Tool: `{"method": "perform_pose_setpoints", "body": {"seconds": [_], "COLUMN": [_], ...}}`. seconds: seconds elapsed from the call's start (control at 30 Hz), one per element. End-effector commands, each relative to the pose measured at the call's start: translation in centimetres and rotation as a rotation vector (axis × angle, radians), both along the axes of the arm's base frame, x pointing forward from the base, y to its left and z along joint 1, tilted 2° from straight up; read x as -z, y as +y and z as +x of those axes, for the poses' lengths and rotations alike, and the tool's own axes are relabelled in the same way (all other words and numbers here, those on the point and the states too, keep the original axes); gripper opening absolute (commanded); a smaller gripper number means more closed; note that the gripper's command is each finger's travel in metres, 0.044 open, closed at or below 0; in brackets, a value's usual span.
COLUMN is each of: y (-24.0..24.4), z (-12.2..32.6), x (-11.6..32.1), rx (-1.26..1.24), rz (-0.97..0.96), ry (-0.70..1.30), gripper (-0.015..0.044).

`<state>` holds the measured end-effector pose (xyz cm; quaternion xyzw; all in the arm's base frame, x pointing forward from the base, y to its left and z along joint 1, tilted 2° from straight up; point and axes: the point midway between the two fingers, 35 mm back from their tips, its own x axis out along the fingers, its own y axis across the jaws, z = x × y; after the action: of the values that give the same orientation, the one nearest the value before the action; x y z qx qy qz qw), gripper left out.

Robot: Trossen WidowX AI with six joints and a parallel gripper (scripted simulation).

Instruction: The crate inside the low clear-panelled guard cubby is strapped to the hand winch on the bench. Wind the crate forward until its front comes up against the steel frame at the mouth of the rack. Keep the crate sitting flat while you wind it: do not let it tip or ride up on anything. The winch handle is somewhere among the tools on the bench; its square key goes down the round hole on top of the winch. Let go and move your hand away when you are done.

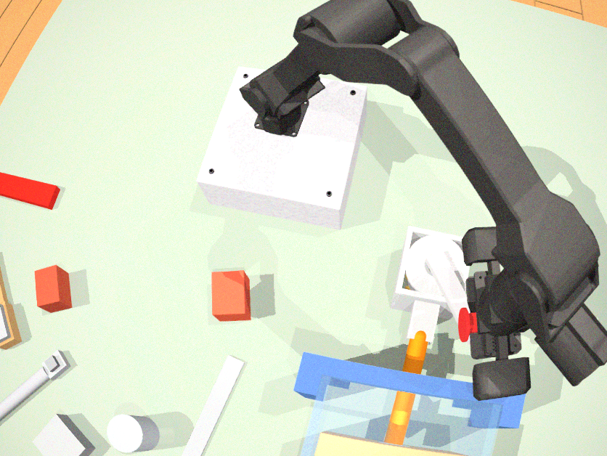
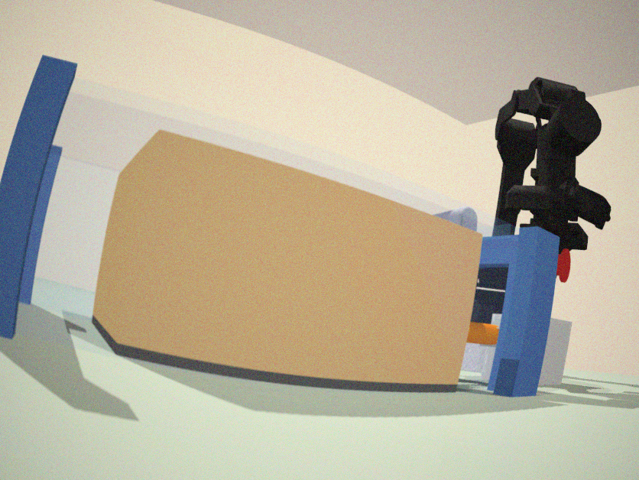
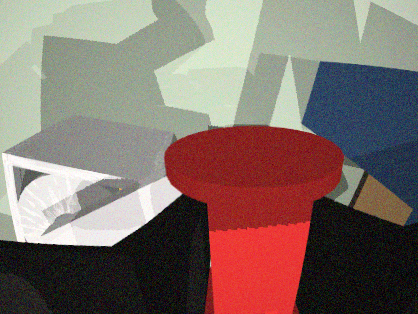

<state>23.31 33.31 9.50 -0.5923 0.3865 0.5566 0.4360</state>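
The crate (image 1: 372,445) (image 2: 289,268) (image 3: 382,197) sits flat on its dark base inside the clear-panelled cubby. A gap shows between its front and the blue frame (image 1: 372,375) (image 2: 529,309) (image 3: 365,105). An orange strap (image 1: 416,349) (image 2: 482,333) runs from the crate under the frame to the white winch (image 1: 399,300) (image 3: 100,135). The white winch handle (image 1: 450,285) has its inner end over the drum; its key is hidden. Its arm slants toward the frame's right part. My gripper (image 1: 475,322) (image 3: 257,260) is shut on the handle's red knob (image 1: 464,324) (image 2: 564,266) (image 3: 255,160).
The white arm base (image 1: 274,162) stands behind. Two orange-red blocks (image 1: 230,295) (image 1: 51,288), a red bar (image 1: 27,190), a grey square-ended tool (image 1: 29,388), a white flat bar (image 1: 216,402), a white cylinder (image 1: 126,433) and a grey block (image 1: 59,439) lie to the left.
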Motion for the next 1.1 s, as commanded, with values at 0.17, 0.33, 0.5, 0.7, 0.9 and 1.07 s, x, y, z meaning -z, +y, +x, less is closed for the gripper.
{"method": "perform_pose_setpoints", "body": {"seconds": [0.17,0.33,0.5,0.7,0.9,1.07], "y": [1.8,2.0,2.3,2.5,2.7,2.8], "z": [-2.5,-3.0,-3.5,-4.2,-4.8,-5.4], "x": [0.1,0.1,0.1,0.1,0.2,0.2], "rx": [-0.031,-0.031,-0.031,-0.031,-0.031,-0.031], "rz": [0.025,0.025,0.025,0.026,0.026,0.026], "ry": [0.031,0.032,0.032,0.033,0.033,0.034], "gripper": [0.0,0.0,0.0,0.0,0.0,0.0]}}
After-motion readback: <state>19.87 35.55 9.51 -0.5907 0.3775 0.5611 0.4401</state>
